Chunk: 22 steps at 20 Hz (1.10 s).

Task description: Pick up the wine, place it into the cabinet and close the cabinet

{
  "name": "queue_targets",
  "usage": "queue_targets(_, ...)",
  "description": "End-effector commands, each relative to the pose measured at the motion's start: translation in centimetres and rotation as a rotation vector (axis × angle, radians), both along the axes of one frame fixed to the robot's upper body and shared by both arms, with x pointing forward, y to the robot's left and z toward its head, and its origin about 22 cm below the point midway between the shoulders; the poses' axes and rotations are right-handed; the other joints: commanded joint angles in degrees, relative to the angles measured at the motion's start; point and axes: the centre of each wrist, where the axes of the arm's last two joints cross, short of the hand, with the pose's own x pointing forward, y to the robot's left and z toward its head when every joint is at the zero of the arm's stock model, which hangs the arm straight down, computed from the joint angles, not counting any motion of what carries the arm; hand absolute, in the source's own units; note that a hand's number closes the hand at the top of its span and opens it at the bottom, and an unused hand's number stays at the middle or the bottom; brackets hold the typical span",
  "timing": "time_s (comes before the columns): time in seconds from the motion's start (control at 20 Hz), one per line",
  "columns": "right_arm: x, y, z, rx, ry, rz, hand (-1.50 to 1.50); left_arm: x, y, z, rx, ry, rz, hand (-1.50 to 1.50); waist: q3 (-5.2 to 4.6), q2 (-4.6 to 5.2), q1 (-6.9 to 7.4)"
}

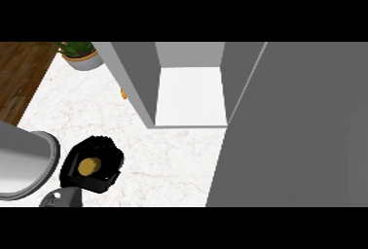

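While the cabinet (188,95) stands open on the white counter (165,155), its grey door (302,126) swung toward the view's right, the left hand (92,165) is seen at the lower left; its fingers are curled round the wine (88,167), held well short of the cabinet; a potted plant (81,54) sits far back.

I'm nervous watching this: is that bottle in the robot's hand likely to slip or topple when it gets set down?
Possibly tippy: the wine shows only a small round top from above, so it seems upright and narrow. The left hand curls round it, which should limit slipping. The cabinet floor looks flat, so it may stand steadily.
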Motion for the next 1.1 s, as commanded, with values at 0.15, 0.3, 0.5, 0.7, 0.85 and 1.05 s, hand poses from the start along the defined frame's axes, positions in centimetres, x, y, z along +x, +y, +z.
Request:
queue_targets(0.15,-3.7,-0.9,1.2,0.042,-0.059,0.008,-1.5,-1.3,-7.0,1.0,-0.076,0.001,-0.077,1.5,-0.49,0.26,-0.14)
queue_targets(0.3,-3.4,-1.1,1.6,0.028,-0.048,-0.001,-1.5,-1.9,-8.3,2.9,-0.088,-0.009,-0.095,1.5,-0.53,0.42,0.13)
queue_targets(0.5,-3.9,-1.2,1.5,0.056,-0.068,-0.005,-1.5,-1.7,-10.7,5.0,-0.087,-0.007,-0.12,1.5,-0.55,0.33,-0.34)
queue_targets(0.7,-4.5,-2.0,2.4,0.034,-0.086,0.007,-1.5,-2.8,-12.2,6.2,-0.066,-0.038,-0.108,1.5,-0.55,0.3,-0.55)
queue_targets(0.85,-3.9,-1.1,1.3,0.03,-0.062,-0.015,-1.5,-1.4,-12.7,7.6,-0.058,-0.036,-0.088,1.5,-0.59,0.56,-0.29)
queue_targets(1.05,-4.2,-1.8,1.7,0.054,-0.069,-0.006,-1.5,-0.9,-15.8,9.2,-0.029,-0.078,-0.026,1.5,-0.57,0.54,-0.8)
